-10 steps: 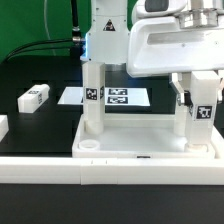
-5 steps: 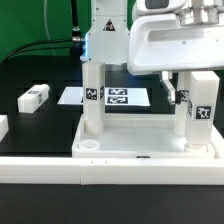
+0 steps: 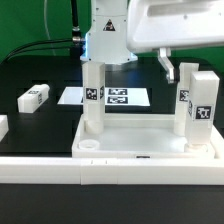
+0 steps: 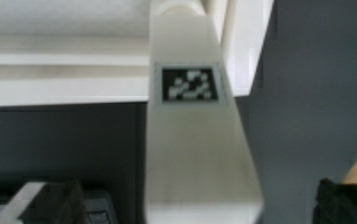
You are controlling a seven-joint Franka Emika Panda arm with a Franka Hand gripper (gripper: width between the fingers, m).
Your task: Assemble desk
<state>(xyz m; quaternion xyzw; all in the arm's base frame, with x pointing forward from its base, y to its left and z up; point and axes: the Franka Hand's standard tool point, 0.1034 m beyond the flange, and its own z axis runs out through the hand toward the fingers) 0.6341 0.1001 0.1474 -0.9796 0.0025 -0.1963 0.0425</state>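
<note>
The white tray-like tabletop (image 3: 140,143) lies rim up in the middle. A tagged white leg (image 3: 92,100) stands upright in its far corner on the exterior view's left. Two tagged legs (image 3: 203,105) stand upright at the exterior view's right, one behind the other. My gripper (image 3: 178,66) hangs open about level with the tops of those right legs and touches neither. In the wrist view a leg (image 4: 196,120) with its tag runs between my dark fingers (image 4: 50,200), with a gap on each side. A loose leg (image 3: 33,97) lies on the table at the exterior view's left.
The marker board (image 3: 120,97) lies flat behind the tabletop. A long white border rail (image 3: 110,178) runs along the front. Another white piece (image 3: 3,126) shows at the exterior view's left edge. A white robot base (image 3: 108,35) stands at the back.
My gripper has risen from around the right leg to about level with its top. The leg stays upright in the tabletop. Nothing else has moved.
</note>
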